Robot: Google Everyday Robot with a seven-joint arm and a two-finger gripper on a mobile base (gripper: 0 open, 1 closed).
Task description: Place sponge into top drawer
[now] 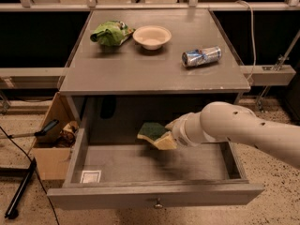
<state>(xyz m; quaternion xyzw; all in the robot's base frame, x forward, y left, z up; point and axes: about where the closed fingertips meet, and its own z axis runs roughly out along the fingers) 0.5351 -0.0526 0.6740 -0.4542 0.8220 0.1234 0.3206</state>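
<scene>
From my console I saw the sponge [151, 131] hanging above the open top drawer [154, 194], in the air over the back half of its floor and a little right of centre, touching neither the floor nor the walls. Its dark green scouring face pointed up and toward the left, tilted, with the pale yellow foam layer showing underneath along the lower right edge. The pincer [165, 137] sat at the end of the white arm that reached in from the right, and it was clamped on the sponge's right end, mostly hidden behind it. The drawer was pulled well out, grey inside, with a white sticker [91, 176] on the floor in the front left corner and a small round knob [158, 203] on its flat front. On the bench [154, 69] above lay a crumpled green snack bag [110, 33], a pale bowl [152, 36] just beside it, and a can [201, 56] on its side farther right. A cardboard box [49, 161] stood on the floor left of the drawer.
</scene>
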